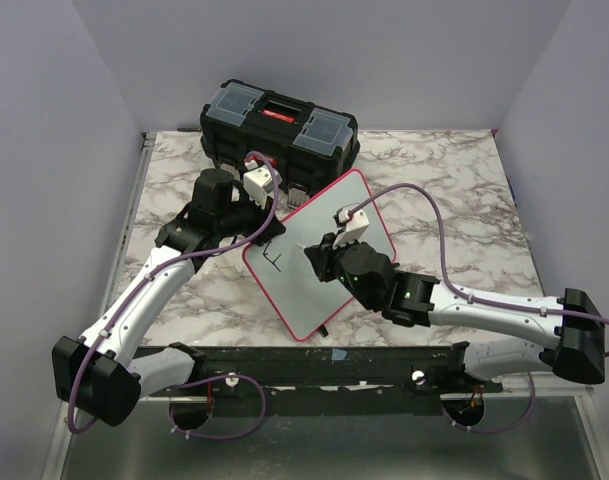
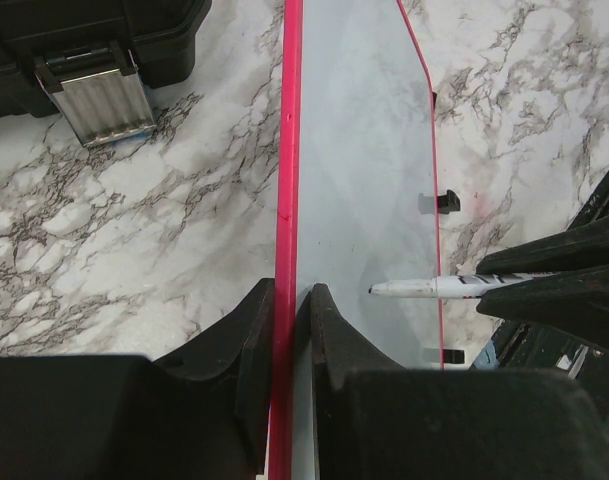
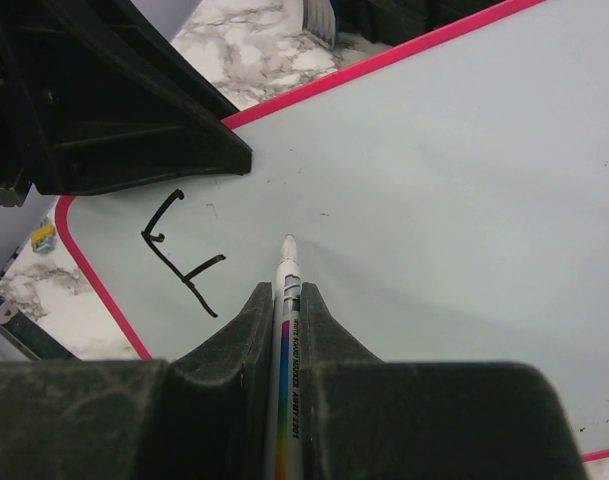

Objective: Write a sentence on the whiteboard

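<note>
My left end effector [image 1: 272, 228] is clamped narrow on the red rim of the whiteboard [image 1: 314, 215], one finger on each face of the board, as the left wrist view [image 2: 292, 295] shows edge-on. The whiteboard sits near the middle of the marbled tabletop [image 1: 454, 200], turned so its corners point like a diamond. Its far corner lies just in front of the black toolbox [image 1: 279, 125] at the back.

My right end effector [image 1: 314, 258] reaches in over the board from the right. Its fingers are closed tight on a white marker [image 3: 286, 262] with a rainbow stripe along the barrel. The marker points forward out of the grip, with its tip low over the glossy white surface. I cannot tell from these views whether the tip actually touches. The left wrist camera sees the same marker [image 2: 424, 288] from the side, lying across the board's far edge.

Of the sentence [image 3: 189, 272], only a single slanted black "F" stands on the board. It sits near the board's left corner, just left of the marker's tip and close to where my left fingers pinch the rim. From above, the letter [image 1: 274, 260] shows as a small dark mark between my two end effectors. The left wrist view also shows a silvery latch of the toolbox [image 2: 94, 100] beyond the rim.
</note>
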